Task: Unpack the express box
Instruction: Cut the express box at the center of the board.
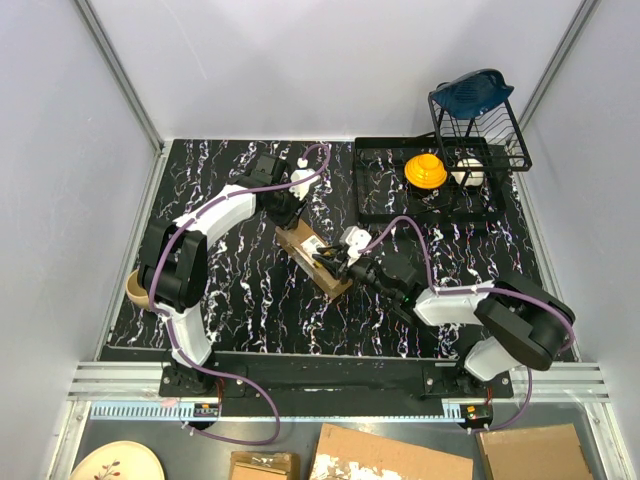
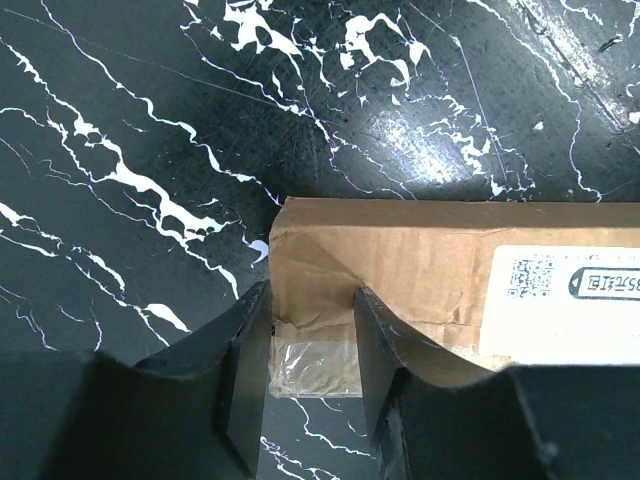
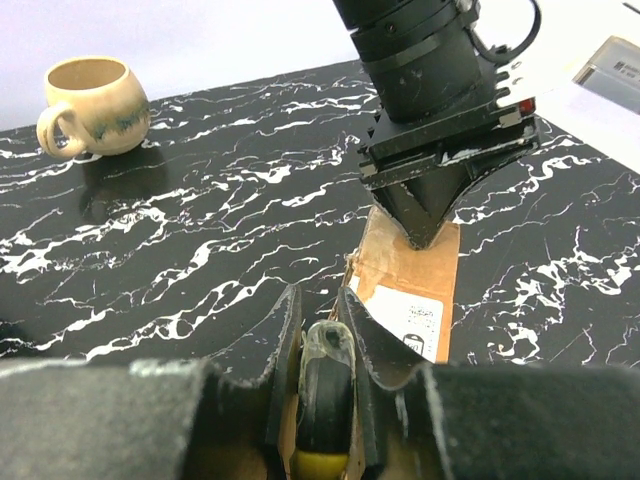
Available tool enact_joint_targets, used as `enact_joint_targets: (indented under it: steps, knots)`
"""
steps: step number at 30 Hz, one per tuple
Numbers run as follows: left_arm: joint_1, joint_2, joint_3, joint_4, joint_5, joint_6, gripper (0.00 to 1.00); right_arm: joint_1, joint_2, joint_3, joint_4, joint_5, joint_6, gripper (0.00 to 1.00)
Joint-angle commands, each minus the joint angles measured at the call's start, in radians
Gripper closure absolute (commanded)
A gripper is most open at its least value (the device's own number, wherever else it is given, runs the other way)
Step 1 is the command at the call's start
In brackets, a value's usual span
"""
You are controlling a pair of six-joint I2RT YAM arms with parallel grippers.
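partly, express box behind left fingers, label cut off

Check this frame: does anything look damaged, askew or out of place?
The box lies diagonally on the table, and the clear tape at its corner, by the left gripper, looks wrinkled and lifting. Past the table's near edge lie torn cardboard pieces. Nothing is spilled.

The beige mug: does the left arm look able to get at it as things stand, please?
Probably yes, awkwardly: the mug stands in the open, but tight beside the left arm's own elbow, and the left gripper, out at the express box's far end, would have to fold right back.
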Motion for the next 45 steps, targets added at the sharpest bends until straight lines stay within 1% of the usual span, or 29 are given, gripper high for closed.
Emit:
enact_joint_targets:
  steps: [1, 7, 15, 20, 36, 45]
  knots:
    - [0.008, 0.061, -0.058, -0.021, -0.06, 0.039, 0.61, 0.001, 0.052, 0.036, 0.099, -0.022, -0.004, 1.0]
    - [0.011, 0.062, -0.059, -0.021, -0.059, 0.04, 0.62, 0.001, 0.078, 0.031, 0.108, -0.012, 0.004, 1.0]
    - [0.011, 0.064, -0.064, -0.02, -0.062, 0.036, 0.62, 0.001, 0.049, 0.019, 0.108, -0.008, 0.013, 1.0]
    - [0.011, 0.064, -0.063, -0.02, -0.063, 0.036, 0.62, 0.001, 0.024, 0.046, 0.097, -0.015, -0.001, 1.0]
    - [0.017, 0.058, -0.073, -0.015, -0.066, 0.039, 0.63, 0.001, 0.128, 0.082, 0.148, -0.025, 0.013, 1.0]
    - [0.022, 0.059, -0.078, -0.012, -0.065, 0.04, 0.63, 0.001, 0.118, 0.06, 0.128, -0.014, 0.016, 1.0]
